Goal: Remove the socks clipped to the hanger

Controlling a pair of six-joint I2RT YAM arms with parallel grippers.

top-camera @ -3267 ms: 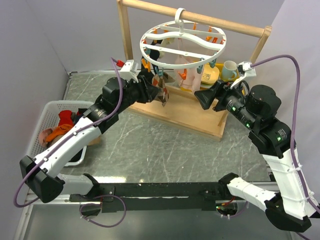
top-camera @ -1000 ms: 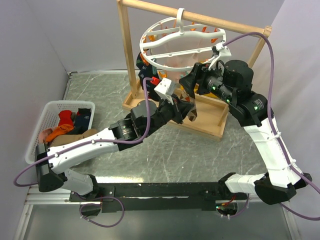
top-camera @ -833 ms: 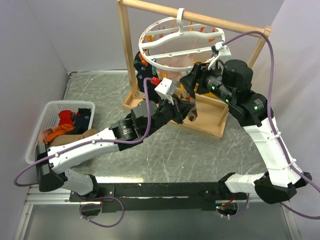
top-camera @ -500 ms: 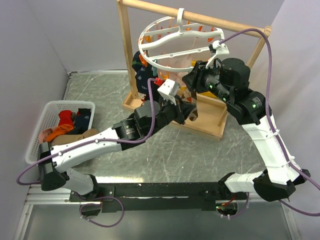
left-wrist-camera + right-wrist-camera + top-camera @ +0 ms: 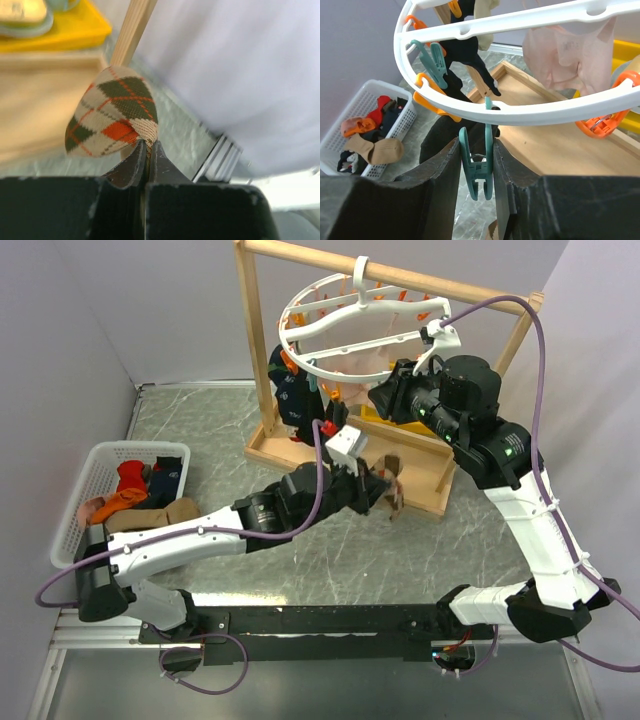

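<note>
The left gripper (image 5: 388, 490) is clenching on an argyle sock (image 5: 112, 117), tan with green and orange diamonds. Its two fingers are pressing together on the folded edge of the fabric. This sock is hanging low, just in front of the base of the wooden frame (image 5: 420, 472), well below the hanger (image 5: 300, 315).

The hanger is hanging by its hook from the top rail of the frame, and its white ring is tilting, the side toward the right arm being the higher one. The right gripper (image 5: 476, 142) is closing on a teal clip (image 5: 479, 180) under the near rim of the ring, one finger on each side. The fingers seem to be touching the clip, but how hard they are pressing I cannot tell.

A navy patterned sock (image 5: 290, 398) is hanging from the left side of the ring, and a pale pink sock (image 5: 567, 50) is hanging nearer the middle. Several loose socks (image 5: 135, 480), red, orange and brown among them, are lying in a white basket (image 5: 72, 502) at the left side of the table (image 5: 200, 420).
</note>
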